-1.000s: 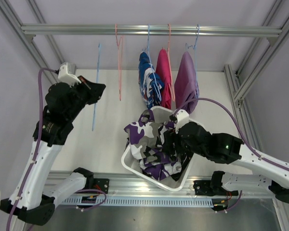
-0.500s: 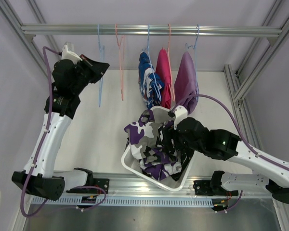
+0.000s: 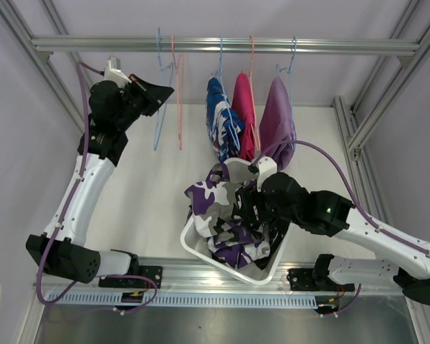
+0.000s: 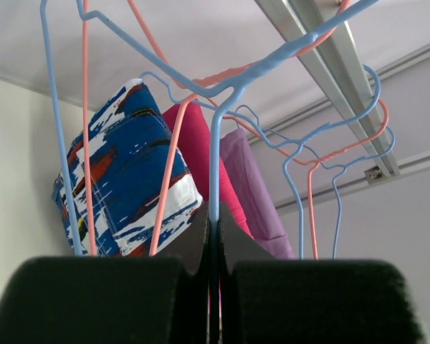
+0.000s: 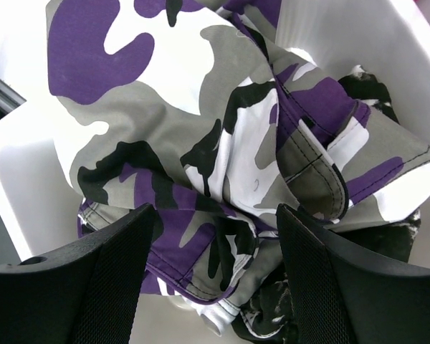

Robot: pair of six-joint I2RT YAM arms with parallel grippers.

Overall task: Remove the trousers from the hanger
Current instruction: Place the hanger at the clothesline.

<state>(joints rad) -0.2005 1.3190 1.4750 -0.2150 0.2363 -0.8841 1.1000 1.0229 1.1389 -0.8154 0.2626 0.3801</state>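
Left gripper [image 4: 213, 236] pinches a bare blue hanger [image 4: 215, 158], right gripper [image 5: 215, 215] gapes over camouflage trousers [image 5: 222, 107] in the basket [image 3: 198, 252]; pink trousers [image 3: 244, 115] hanging nearby look soft and light, best pinched at a fold.

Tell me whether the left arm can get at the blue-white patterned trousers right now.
Probably not yet. The left gripper is shut on an empty blue hanger, and an empty pink hanger hangs between it and the blue-white patterned trousers. It would have to let go first.
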